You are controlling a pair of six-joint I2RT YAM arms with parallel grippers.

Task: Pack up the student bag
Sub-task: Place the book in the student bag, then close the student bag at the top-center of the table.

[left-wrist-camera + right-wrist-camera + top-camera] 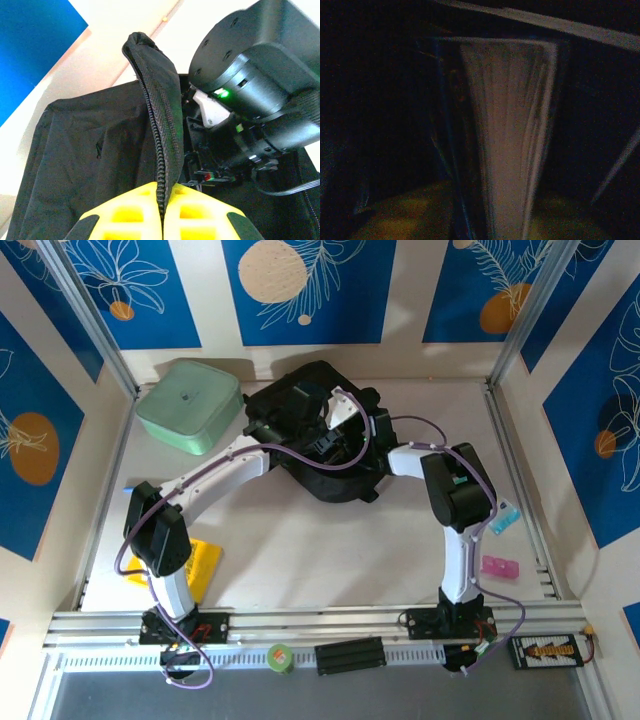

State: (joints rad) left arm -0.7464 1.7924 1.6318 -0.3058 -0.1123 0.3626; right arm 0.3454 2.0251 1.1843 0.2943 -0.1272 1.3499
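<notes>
My left gripper clamps the zipper edge of the one black backpack. My right gripper straddles one book; held or loose, I cannot tell. One mint-green box sits far left.

Mint-green lidded box sits far left on my table, lid on, close to the back wall. Flat yellow thing lies near-left (partly hidden, can't ID it). On my right: sm. light-blue item & pink item, apart, both by the side rail. Green tape roll & black block at front edge. Blue leaf-print panels behind.
</notes>
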